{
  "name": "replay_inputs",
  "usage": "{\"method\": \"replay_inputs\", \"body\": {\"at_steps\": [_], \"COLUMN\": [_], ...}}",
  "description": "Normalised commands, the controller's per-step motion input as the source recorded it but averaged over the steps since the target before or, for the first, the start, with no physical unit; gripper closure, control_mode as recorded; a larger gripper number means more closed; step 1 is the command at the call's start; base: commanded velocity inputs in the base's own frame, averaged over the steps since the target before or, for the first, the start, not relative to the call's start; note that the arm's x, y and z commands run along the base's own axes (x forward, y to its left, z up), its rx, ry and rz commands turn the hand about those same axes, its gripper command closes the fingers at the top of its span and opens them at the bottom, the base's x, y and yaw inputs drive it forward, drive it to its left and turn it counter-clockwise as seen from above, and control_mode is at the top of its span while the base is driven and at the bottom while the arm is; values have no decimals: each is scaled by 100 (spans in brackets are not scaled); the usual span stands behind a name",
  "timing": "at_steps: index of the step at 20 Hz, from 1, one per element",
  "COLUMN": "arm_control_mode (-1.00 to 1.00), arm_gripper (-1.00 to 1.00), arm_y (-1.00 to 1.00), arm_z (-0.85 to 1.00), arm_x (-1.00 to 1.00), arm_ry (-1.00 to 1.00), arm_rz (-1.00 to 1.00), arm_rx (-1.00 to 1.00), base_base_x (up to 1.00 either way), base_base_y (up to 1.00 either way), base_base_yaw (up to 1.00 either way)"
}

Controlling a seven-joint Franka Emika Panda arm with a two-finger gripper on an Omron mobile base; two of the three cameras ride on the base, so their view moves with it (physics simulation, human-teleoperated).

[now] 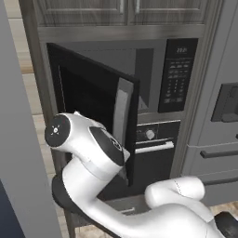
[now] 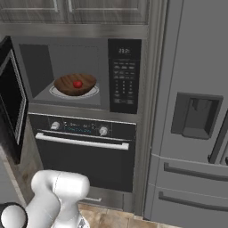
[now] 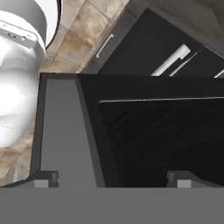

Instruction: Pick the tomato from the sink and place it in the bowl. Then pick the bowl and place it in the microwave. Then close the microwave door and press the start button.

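Note:
The microwave (image 2: 67, 58) stands open with the wooden bowl (image 2: 67, 84) on its white turntable (image 2: 92, 93). The red tomato (image 2: 78, 83) lies in the bowl. The black microwave door (image 1: 90, 95) is swung out about halfway, its silver handle strip (image 1: 122, 111) facing me. The keypad strip (image 2: 124, 75) is to the right of the cavity. In the hand view my gripper (image 3: 116, 181) is open, fingertips (image 3: 43, 179) far apart, right up against the microwave door (image 3: 153, 135) and its grey handle strip (image 3: 61, 127). Nothing is held.
The oven (image 2: 84, 151), with knobs and a bar handle, sits directly under the microwave. A grey fridge (image 2: 191, 116) is to the right. A grey wall panel (image 1: 18, 153) is close on the left. My own arm (image 1: 93, 153) crowds the space beside the door. Tiled floor (image 3: 83, 35) lies below.

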Motion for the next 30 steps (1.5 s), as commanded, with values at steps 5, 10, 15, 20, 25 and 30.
{"method": "replay_inputs", "body": {"at_steps": [5,10,15,20,25,30], "arm_control_mode": [-100,-100,-100,-100,-100,-100], "arm_gripper": [-100,-100,-100,-100,-100,-100], "arm_y": [-100,-93,-67,-70,-61,-47], "arm_z": [0,0,0,4,29,30], "arm_x": [87,100,95,66,44,41], "arm_ry": [-7,-4,-4,-5,0,0], "arm_rz": [0,0,0,0,0,0], "arm_rx": [1,0,0,1,5,6], "base_base_x": [0,0,0,0,0,0], "base_base_y": [0,0,0,0,0,0], "base_base_yaw": [0,0,0,0,0,0]}}
